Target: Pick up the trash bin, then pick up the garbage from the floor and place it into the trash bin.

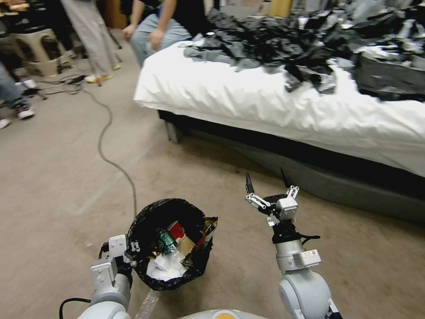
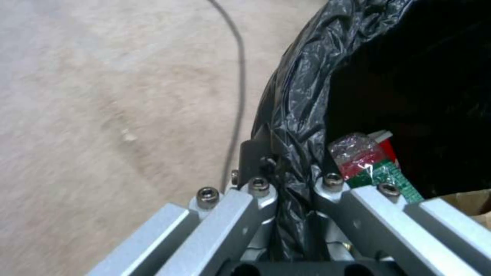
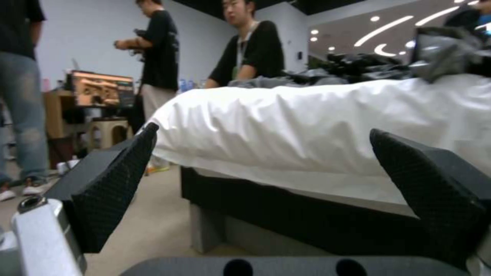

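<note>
Left tool point(image 1: 132, 250) clamped on trash bin point(image 1: 170, 243) rim, carrying it off the floor point(image 1: 53, 177); garbage point(image 1: 170, 252) inside. Right tool point(image 1: 265, 184) fingers apart, empty, raised toward bed point(image 1: 265, 102).

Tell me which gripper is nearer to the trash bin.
Left. The left gripper is clamped on the rim of the trash bin; the right gripper is open, beside the bin, apart from it.
</note>
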You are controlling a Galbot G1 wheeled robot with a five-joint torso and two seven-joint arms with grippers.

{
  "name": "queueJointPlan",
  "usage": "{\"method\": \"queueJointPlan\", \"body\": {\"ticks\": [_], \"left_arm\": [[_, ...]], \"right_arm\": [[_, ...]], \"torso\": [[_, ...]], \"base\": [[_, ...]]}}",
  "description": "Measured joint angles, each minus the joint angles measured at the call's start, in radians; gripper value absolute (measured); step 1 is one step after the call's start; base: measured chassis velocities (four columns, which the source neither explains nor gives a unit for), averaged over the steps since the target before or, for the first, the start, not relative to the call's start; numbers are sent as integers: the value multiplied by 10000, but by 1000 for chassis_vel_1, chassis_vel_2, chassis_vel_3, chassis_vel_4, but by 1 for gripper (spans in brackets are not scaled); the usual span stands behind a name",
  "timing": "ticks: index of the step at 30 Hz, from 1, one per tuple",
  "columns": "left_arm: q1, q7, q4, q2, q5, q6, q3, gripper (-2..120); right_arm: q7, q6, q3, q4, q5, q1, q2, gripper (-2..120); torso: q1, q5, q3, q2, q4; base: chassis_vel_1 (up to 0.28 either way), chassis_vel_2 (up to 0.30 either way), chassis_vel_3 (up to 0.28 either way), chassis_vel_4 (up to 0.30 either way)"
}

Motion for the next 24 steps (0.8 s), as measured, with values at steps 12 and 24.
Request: {"method": "queueJointPlan", "body": {"ticks": [12, 24], "left_arm": [[9, 25, -126, -7, -75, 5, -13, 1], [10, 34, -187, -12, -120, 17, -25, 1]], "right_arm": [[-3, -1, 45, -111, -4, 28, 12, 100], [-14, -6, -10, -161, -33, 21, 33, 100]], "torso": [[0, -1, 0, 0, 0], [0, -1, 0, 0, 0]], "base": [[124, 131, 132, 125], [129, 134, 115, 128]]}}
